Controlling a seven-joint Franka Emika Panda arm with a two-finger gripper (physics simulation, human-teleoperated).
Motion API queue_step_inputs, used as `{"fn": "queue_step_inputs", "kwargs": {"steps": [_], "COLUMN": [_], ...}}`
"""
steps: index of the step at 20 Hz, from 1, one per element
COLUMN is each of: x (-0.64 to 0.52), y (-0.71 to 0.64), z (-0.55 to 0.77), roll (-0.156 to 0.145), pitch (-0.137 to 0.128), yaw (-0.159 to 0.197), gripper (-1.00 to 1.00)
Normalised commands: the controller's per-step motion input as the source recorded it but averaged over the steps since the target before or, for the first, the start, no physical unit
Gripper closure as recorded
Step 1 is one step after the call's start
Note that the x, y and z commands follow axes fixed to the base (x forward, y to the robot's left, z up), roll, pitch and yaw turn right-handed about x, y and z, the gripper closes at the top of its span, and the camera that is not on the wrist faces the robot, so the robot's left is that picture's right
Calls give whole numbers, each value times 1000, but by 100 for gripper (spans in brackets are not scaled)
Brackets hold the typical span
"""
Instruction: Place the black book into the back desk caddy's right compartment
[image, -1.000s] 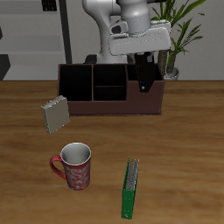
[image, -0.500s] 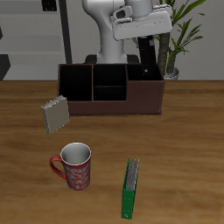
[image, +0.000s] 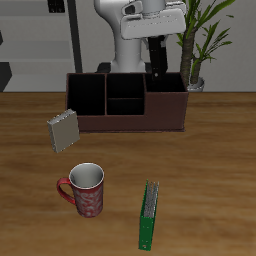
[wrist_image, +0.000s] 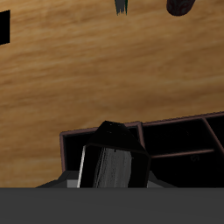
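Note:
My gripper (image: 157, 48) is shut on the black book (image: 158, 66), which hangs upright from the fingers. It is held over the back desk caddy (image: 130, 122), a long dark brown box, above its right compartment (image: 168, 92). The book's lower edge is near the level of the caddy's rim. In the wrist view the black book (wrist_image: 109, 162) fills the middle. The right compartment (wrist_image: 72, 150) opens beneath it, and the caddy's divided cells (wrist_image: 184, 144) lie beside it. My fingertips are hidden in the wrist view.
A grey book (image: 62, 130) leans in front of the caddy's other end. A red patterned mug (image: 86, 190) and a thin green book (image: 149, 213) are near the table's front edge. A potted plant (image: 198, 45) stands behind the caddy.
My gripper has risen with the black book and moved back, from low at the caddy's front wall to higher over the right compartment.

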Motion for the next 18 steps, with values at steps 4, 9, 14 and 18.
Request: {"fn": "queue_step_inputs", "kwargs": {"steps": [4,9,14,18], "x": [-61,-67,-97,-153], "y": [-152,-47,28,176], "z": [-51,-22,-158,-210], "roll": [-53,-13,-14,32], "pitch": [9,6,56,38], "yaw": [-24,-7,-35,44], "gripper": [100,100,100,100]}}
